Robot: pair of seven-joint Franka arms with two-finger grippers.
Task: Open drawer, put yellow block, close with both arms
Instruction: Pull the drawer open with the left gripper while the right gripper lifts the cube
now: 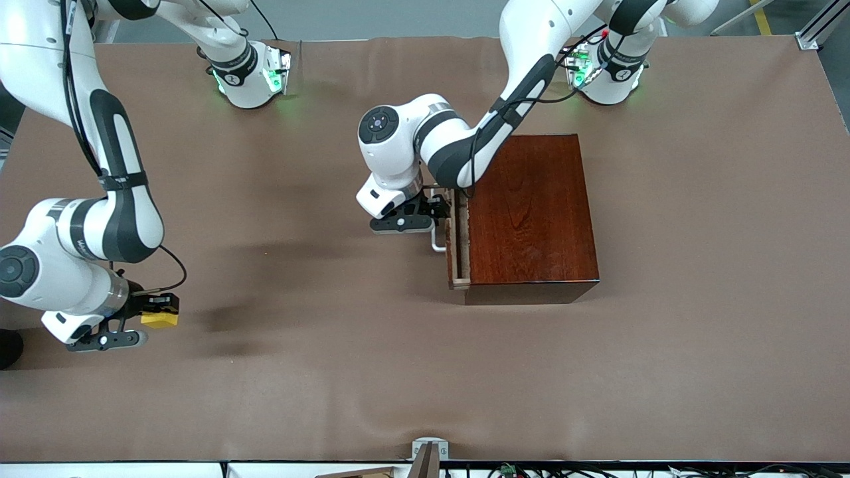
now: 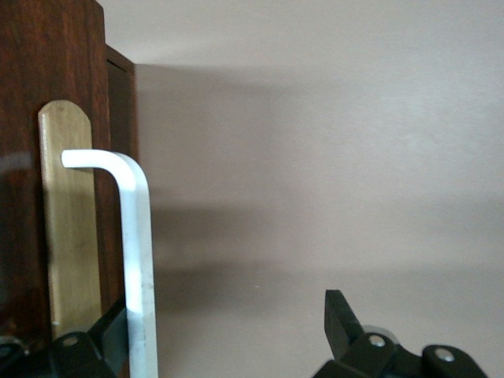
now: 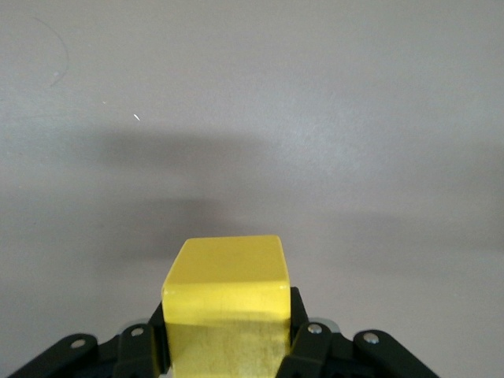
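Yellow block [image 1: 160, 320] sits lowest in the front view, clamped in the right gripper [image 1: 157, 311] over bare table [image 1: 332, 372] at the right arm's end, well apart from the box [image 1: 528, 216]. Right wrist view: block [image 3: 226, 309] squeezed between both fingers [image 3: 309, 342], one flat face up, one toward the lens; its shadow falls on the table below.

Drawer [image 1: 458, 247] slightly out of the box, only a narrow strip of light wood showing. Drawer front faces the right arm's end; its long axis runs nearer-to-farther from the front camera, as does the white handle [image 1: 437, 234].

Left gripper [image 1: 435, 211] at the handle, fingers spread, not clamped. Left wrist view adds what the front view hides: handle bar [image 2: 135, 260] runs just inside one finger [image 2: 106, 335], the other finger [image 2: 340, 319] well clear of it, table between. Contact between finger and bar cannot be told.
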